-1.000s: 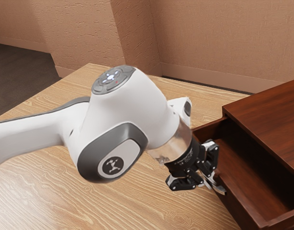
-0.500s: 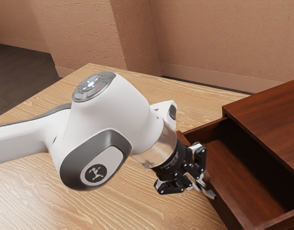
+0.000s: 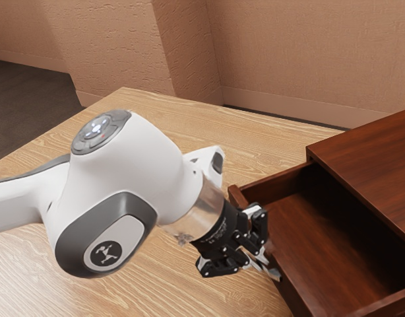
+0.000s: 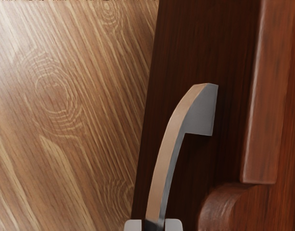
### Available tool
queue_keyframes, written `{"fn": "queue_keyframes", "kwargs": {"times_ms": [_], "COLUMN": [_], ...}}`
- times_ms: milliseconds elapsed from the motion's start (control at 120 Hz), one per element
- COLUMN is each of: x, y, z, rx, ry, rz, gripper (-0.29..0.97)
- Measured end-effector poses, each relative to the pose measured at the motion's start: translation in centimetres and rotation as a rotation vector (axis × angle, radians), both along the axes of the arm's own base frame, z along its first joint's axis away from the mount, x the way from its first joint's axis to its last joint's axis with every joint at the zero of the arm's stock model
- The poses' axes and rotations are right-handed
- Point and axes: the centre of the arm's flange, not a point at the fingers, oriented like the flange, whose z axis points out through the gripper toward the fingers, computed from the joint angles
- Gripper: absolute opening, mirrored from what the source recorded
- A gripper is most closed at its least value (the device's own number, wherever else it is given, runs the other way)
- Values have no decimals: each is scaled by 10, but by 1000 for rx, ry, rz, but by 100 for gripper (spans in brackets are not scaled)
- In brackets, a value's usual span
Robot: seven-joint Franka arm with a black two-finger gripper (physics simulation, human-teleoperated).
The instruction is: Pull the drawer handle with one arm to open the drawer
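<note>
A dark wooden cabinet (image 3: 377, 155) stands at the exterior view's right, and its drawer (image 3: 272, 183) is pulled well out, showing a bare inside. My black gripper (image 3: 260, 259) is at the drawer's front, shut on the curved silver handle (image 3: 274, 272). In the wrist view the handle (image 4: 178, 144) arches off the dark drawer front (image 4: 200, 57) and runs down between my two pale fingertips (image 4: 133, 224). The white arm reaches in from the exterior view's left, low over the table.
The light wooden table (image 3: 268, 142) stretches behind and to the left of the cabinet, and its grain shows beside the drawer front (image 4: 61, 120). Tan walls close the room at the back. The cabinet top overhangs the drawer's rear part.
My arm has drawn back toward the exterior view's left and lower edge with the handle held. The drawer has slid farther out of the cabinet.
</note>
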Motion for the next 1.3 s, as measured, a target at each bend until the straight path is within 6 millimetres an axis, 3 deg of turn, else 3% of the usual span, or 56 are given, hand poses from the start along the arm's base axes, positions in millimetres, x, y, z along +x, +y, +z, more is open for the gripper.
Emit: {"fn": "queue_keyframes", "kwargs": {"times_ms": [442,925,1300], "x": [-20,-22,-21], "y": [12,19,19], "z": [-3,-4,-5], "rx": [-5,-10,-10], "ry": [-5,-8,-8], "rz": [13,24,24], "gripper": [-11,-10,-1]}}
